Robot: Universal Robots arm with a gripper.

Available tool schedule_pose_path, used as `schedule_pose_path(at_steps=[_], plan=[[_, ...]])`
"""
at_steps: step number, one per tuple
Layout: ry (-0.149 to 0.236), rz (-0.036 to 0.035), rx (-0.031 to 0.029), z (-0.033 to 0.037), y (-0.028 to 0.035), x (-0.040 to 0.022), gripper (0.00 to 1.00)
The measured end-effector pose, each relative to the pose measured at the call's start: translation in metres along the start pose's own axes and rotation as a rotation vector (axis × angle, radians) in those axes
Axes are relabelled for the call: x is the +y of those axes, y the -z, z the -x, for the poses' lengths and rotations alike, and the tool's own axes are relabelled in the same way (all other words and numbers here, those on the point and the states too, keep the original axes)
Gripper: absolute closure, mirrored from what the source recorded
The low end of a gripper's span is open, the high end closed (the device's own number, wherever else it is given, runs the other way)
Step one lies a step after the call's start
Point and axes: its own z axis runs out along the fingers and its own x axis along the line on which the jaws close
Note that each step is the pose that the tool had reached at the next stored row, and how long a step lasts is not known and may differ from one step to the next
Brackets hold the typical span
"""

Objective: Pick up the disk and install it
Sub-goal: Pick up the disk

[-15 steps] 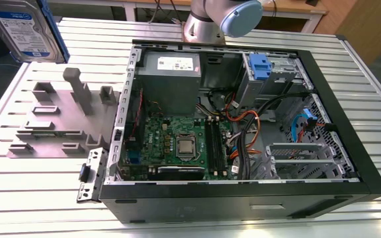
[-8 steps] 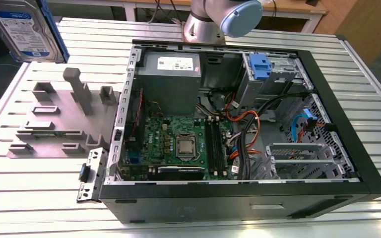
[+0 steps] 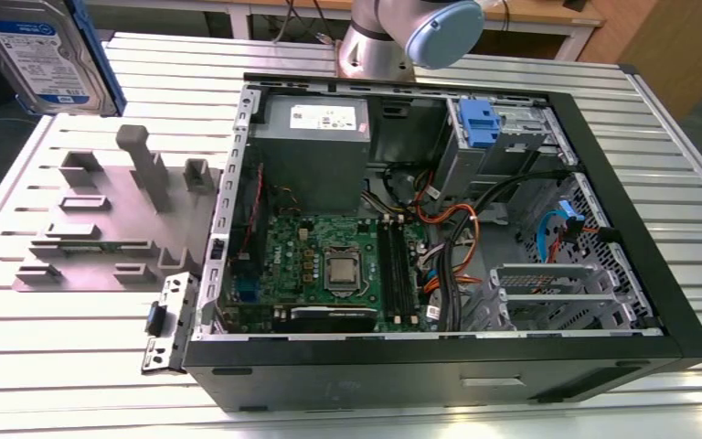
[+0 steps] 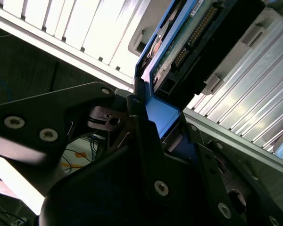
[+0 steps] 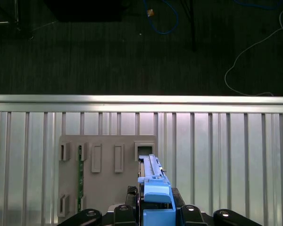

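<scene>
Arm (image 3: 376,46) aloft, jaws clamped.

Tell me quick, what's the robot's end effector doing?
End effector: closed, holding the flat rectangular silver-metal disk with the blue plastic frame.

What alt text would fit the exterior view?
The disk hangs in the air at the exterior view's upper left. On a slatted metal table lie a grey holder plate and an open computer case.
</scene>
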Motion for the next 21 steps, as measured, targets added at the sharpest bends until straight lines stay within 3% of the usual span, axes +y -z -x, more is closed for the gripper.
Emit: schedule_pose_path(at_steps=[21], plan=[[0.0, -0.0001, -0.0001, 0.0004, 0.0154, 0.0005, 0.63]])
